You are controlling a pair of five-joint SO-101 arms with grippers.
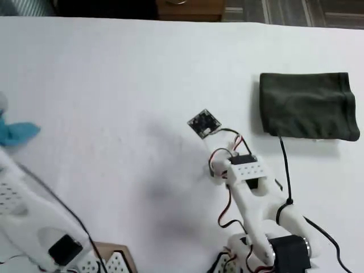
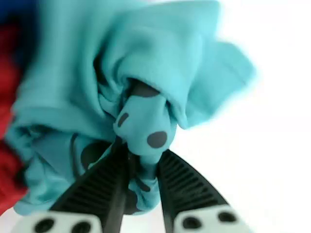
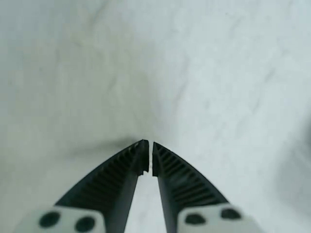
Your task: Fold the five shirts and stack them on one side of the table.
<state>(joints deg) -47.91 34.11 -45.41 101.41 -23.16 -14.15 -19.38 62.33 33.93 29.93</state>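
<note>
The left black ribbed pincer (image 2: 142, 154) clamps a turquoise spotted shirt (image 2: 160, 63); the right black ribbed pincer (image 3: 148, 145) points downward, tips nearly touching.

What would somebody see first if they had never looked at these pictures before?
The bright teal shirt with dark dots, bunched up and pinched in the left pincer at the left edge of the table. Next, the folded dark green shirt lying flat toward the right side in the high view. The right pincer hangs shut over bare white tabletop.
</note>
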